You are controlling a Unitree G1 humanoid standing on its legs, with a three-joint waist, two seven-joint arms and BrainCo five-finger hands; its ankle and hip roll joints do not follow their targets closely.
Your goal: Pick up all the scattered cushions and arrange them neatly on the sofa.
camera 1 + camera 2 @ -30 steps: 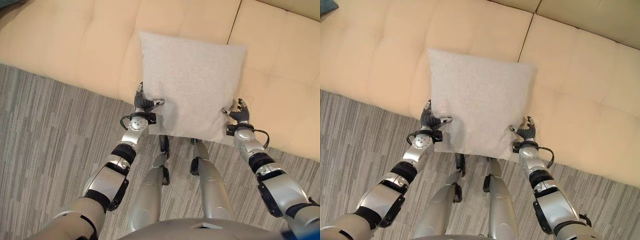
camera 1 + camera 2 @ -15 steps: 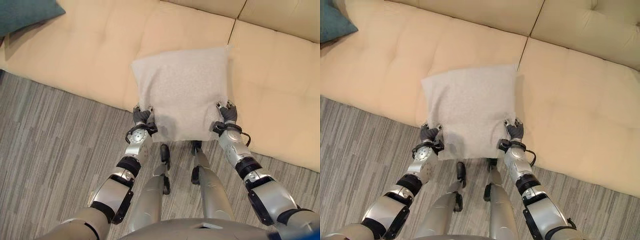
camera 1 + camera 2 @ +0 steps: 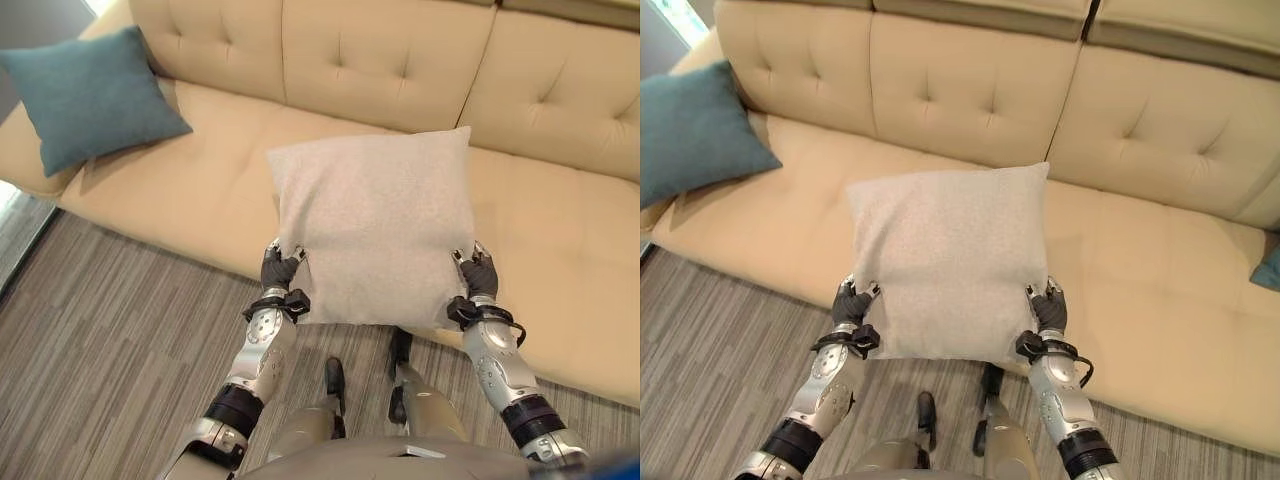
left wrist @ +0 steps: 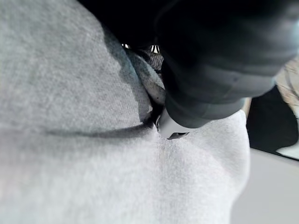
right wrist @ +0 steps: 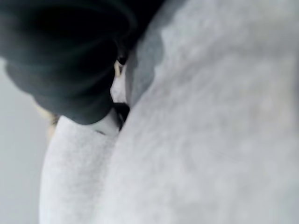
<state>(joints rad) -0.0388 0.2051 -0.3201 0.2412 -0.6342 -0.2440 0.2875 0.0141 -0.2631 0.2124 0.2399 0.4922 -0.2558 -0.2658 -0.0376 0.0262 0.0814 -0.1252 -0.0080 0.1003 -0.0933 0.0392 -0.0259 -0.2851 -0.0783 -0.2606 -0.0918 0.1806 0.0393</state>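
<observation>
Now both hands pinching grey cushion (image 3: 375,228) by side edges, below the middle, holding it up over sofa (image 3: 400,60) seat, centre of view. Left hand (image 3: 278,272) gripping edge at 8 o'clock, right hand (image 3: 478,278) at 4 o'clock, fingers curling into fabric.

Risks, as I'm judging: soft edges slipping from pinch; uneven release leaving cushion flopping face-down or sliding off seat edge toward floor (image 3: 110,330).

Cushion square, plump, fuzzy felt-like weave. Sofa cream, smooth, tufted back. Teal cushion (image 3: 92,92) resting at 10 o'clock against armrest.
</observation>
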